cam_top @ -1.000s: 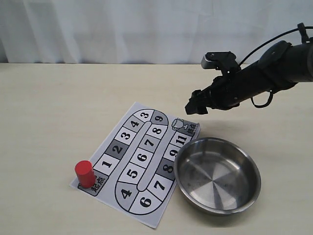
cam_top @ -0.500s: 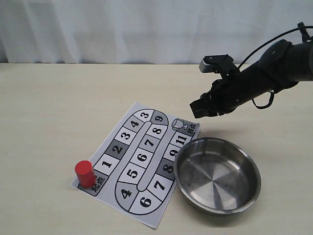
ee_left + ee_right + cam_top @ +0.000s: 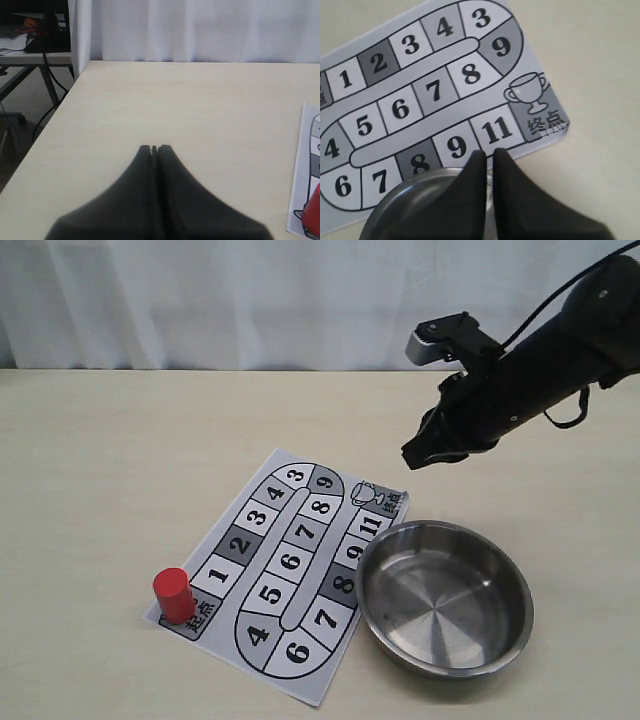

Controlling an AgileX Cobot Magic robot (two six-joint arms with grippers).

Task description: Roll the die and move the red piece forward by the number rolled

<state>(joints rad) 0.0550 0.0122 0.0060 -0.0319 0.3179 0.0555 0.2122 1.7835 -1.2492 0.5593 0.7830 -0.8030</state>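
Note:
The red piece (image 3: 173, 594) stands upright on the start square at the near left corner of the numbered board (image 3: 290, 570); its edge also shows as the red piece (image 3: 312, 212) in the left wrist view. My right gripper (image 3: 418, 457) hangs in the air over the table beyond the steel bowl (image 3: 445, 597), past the board's trophy corner. Its jaws (image 3: 489, 152) are shut to a thin slit and nothing shows between them. The die is hidden: it is not in the bowl, on the board or on the table. My left gripper (image 3: 154, 148) is shut and holds nothing.
The bowl's left rim reaches the board's edge by the squares 8 and 9. The pale table (image 3: 120, 460) runs to a white curtain at the back. The left wrist view shows the table's left edge (image 3: 60, 115) and the floor beyond it.
The right arm has swung to the right and risen a little, and its wrist has tipped more steeply downward. The red piece, board and bowl have not moved.

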